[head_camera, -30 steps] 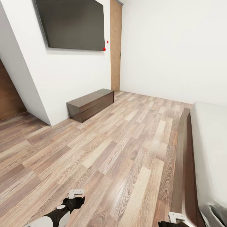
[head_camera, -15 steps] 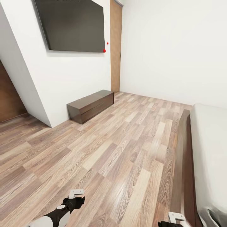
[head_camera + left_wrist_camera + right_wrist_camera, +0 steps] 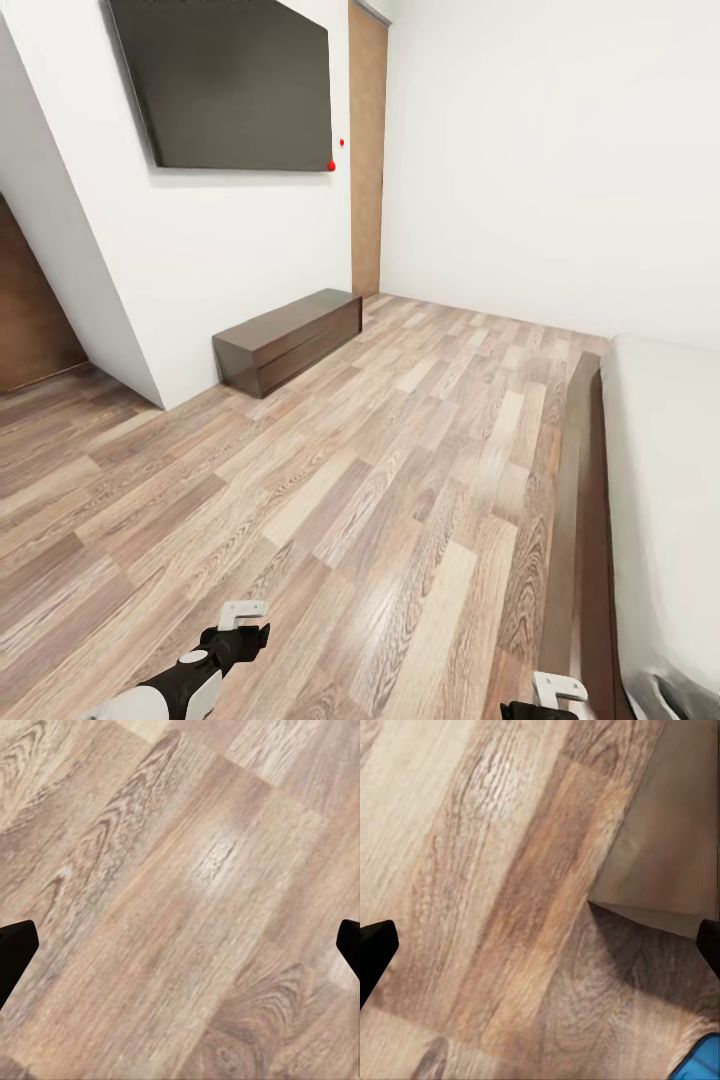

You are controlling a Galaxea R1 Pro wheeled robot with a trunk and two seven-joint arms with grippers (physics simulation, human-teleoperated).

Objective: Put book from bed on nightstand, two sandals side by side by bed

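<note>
The bed runs along the right side of the head view, with its dark brown frame (image 3: 583, 520) and off-white mattress (image 3: 670, 470). A bright blue corner of a sandal (image 3: 703, 1061) shows on the plank floor in the right wrist view. The book and the nightstand are out of view. My left gripper (image 3: 242, 622) hangs low over the floor at the bottom, open with nothing between its fingers (image 3: 13, 949). My right gripper (image 3: 556, 692) sits at the bottom edge beside the bed frame, also open and empty, its black fingertips (image 3: 375, 945) wide apart.
A low dark brown cabinet (image 3: 287, 339) stands against the white wall under a large black TV (image 3: 232, 85). A brown door (image 3: 367, 150) is in the far corner. Wood plank floor (image 3: 380, 470) stretches between the cabinet and the bed.
The whole picture has shifted slightly downward, so the camera has moved. Both grippers keep their places in the view.
</note>
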